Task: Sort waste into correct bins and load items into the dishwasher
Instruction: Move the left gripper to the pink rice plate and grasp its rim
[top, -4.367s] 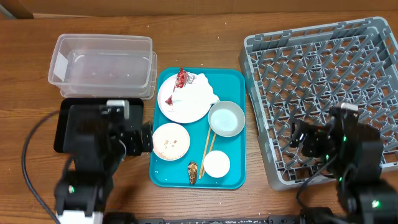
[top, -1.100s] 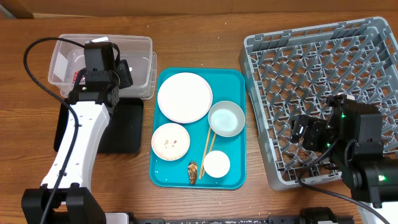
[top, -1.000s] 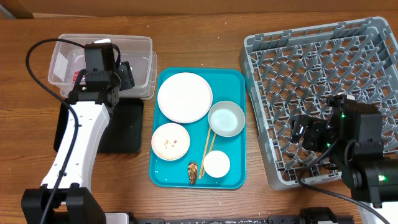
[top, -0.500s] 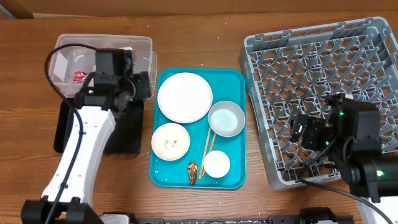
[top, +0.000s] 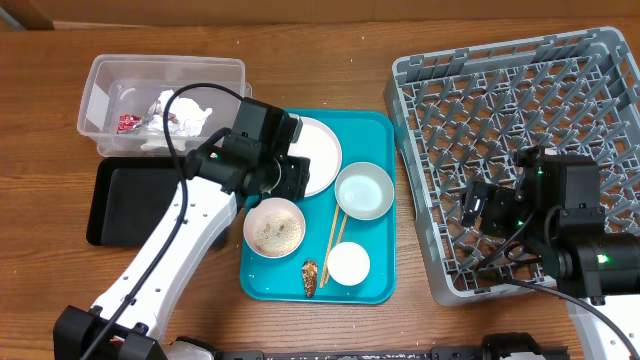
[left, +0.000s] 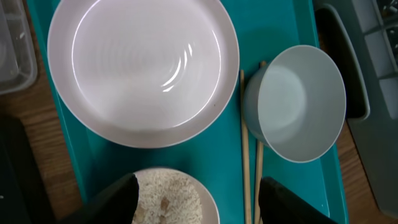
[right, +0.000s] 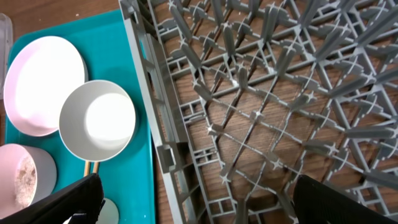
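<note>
Two kinds of waste lie on the teal tray (top: 380, 290): loose rice grains (left: 166, 194) in the pinkish bowl (top: 275, 226), and a brown oval scrap (top: 310, 277) at lower centre of the overhead view. The left jaws stand wide apart and empty. In the left wrist view the bowl's rim sits at the bottom edge between them, so the left arm (top: 190, 235) is much the nearer. The right jaws, likewise spread and holding nothing, hang over the grey lattice rack (top: 520, 100) at right. Bowl and plate (left: 143, 68) are smooth, glossy rounds, and the rice looks like a dry, grainy film. Thin wooden chopsticks (left: 244, 155) run top to bottom. Crumpled napkin (top: 165, 115) and red wrapper (top: 128, 122) lie in the clear tub (top: 100, 75), upper left.
</note>
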